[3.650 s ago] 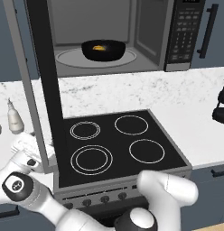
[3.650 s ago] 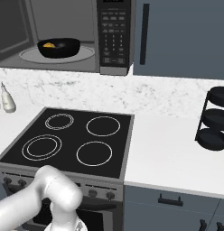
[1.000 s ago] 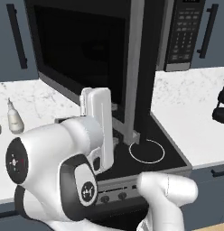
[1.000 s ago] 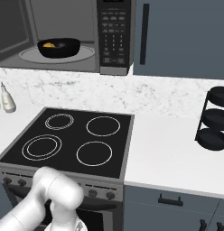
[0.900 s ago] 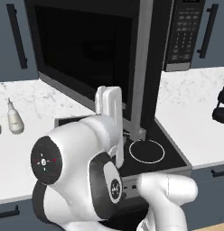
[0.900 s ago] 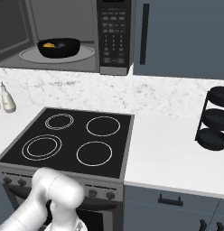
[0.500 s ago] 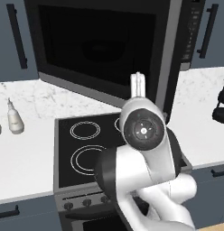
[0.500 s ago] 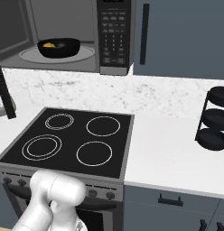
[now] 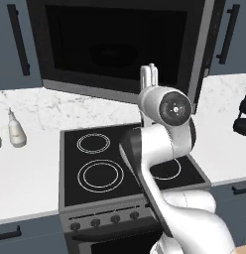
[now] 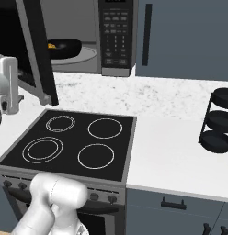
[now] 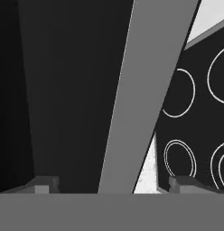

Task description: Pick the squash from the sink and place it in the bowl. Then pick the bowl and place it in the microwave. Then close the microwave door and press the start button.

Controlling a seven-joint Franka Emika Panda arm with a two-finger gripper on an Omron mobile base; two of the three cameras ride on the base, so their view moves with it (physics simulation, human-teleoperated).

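Observation:
The microwave (image 10: 116, 36) stands above the counter, and its door (image 9: 120, 44) is partly swung across the opening. In the right base view the door (image 10: 35, 50) still leaves a gap. Through that gap the black bowl (image 10: 67, 47) sits on the turntable with the yellow-orange squash (image 10: 52, 44) in it. My gripper (image 9: 151, 74) is open and up against the door's outer face, holding nothing. From the right base it shows as the gripper (image 10: 11, 80), just left of the door. In the hand view the door's grey frame (image 11: 141, 90) lies ahead between my fingertips (image 11: 46, 184). The sink is out of view.
A black stove (image 10: 70, 142) with four ring burners lies below the microwave. A small bottle (image 9: 16, 136) stands on the marble counter to its left. A black tiered rack (image 10: 219, 121) stands on the counter at the right, under dark cabinets.
The microwave door has swung from wide open to partly across the opening. My arm has swept from the left to the middle with it, gripper staying open.

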